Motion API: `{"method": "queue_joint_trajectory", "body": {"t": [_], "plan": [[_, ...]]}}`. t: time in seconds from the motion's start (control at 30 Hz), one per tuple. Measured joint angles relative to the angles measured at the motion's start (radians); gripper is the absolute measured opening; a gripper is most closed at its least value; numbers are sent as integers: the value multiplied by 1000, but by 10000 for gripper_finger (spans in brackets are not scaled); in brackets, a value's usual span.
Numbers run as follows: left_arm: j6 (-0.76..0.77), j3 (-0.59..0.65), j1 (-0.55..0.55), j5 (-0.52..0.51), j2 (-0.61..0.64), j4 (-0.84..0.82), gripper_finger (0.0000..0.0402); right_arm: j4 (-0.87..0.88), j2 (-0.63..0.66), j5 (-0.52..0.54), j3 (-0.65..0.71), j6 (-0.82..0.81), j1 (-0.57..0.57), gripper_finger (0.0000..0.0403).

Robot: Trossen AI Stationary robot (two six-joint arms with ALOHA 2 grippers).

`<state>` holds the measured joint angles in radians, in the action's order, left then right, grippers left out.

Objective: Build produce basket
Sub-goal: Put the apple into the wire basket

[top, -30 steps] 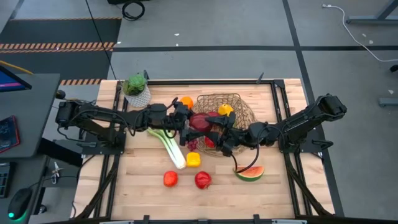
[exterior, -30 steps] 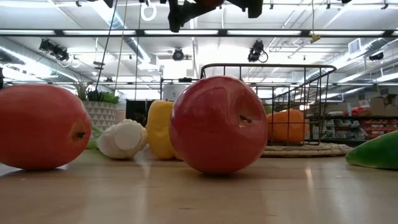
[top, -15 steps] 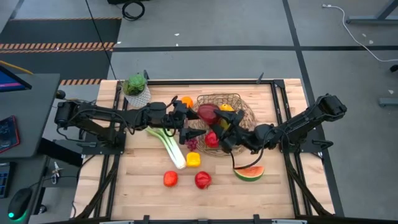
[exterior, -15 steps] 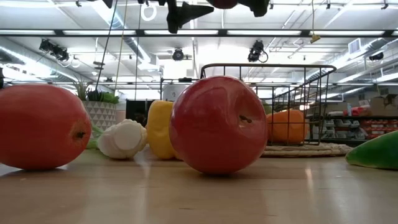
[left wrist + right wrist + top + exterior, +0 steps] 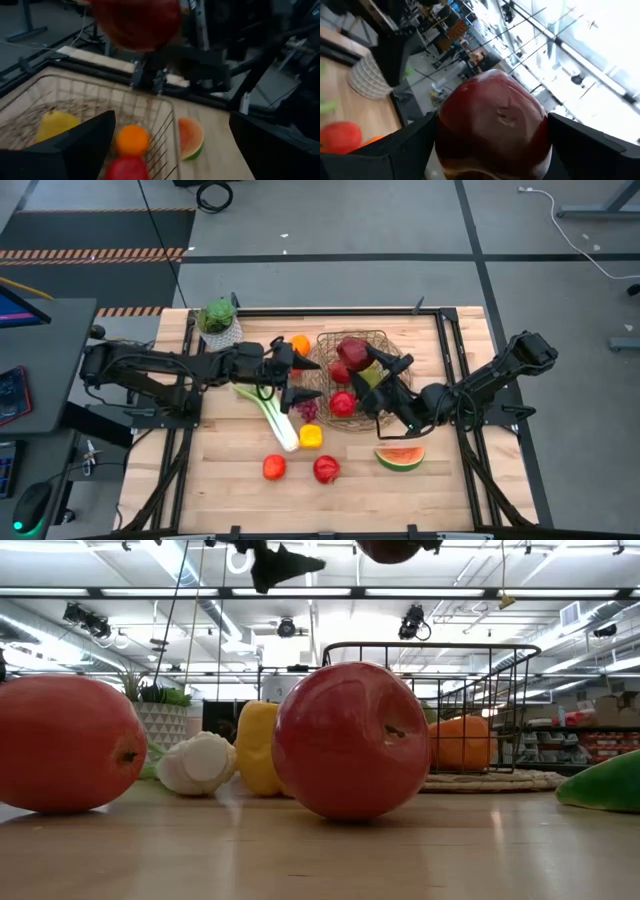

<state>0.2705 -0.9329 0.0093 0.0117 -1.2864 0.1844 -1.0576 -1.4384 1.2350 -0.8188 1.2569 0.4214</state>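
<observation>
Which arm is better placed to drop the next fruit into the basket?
The right. Its gripper holds a dark red apple above the basket. The left gripper is open and empty beside the basket.

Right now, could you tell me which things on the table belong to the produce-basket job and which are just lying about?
Part of the job:
basket
dark red apple held in the right tool above the basket
leek
watermelon slice
yellow pepper
grapes

Just lying about:
potted plant
</observation>
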Motion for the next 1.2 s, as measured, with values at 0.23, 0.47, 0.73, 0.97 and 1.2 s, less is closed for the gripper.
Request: {"method": "queue_joint_trajectory", "body": {"t": [0.23, 0.47, 0.73, 0.97, 1.2], "plan": [[-101, -2, 30, -18, 58, -10, 400, 152, 0, -63, 0, -313, 2, 377], [-136, 0, 72, -20, 105, -52, 400, 408, -1, -311, -4, -637, -46, 377], [-162, 0, 83, -19, 195, -105, 400, 857, -1, -607, -160, -926, -112, 377], [-147, 0, 76, -19, 205, -161, 400, 1079, 14, -810, -281, -1141, -185, 377], [-152, 0, 76, -19, 205, -182, 400, 1222, 18, -1022, -353, -1454, -316, 377]]}}
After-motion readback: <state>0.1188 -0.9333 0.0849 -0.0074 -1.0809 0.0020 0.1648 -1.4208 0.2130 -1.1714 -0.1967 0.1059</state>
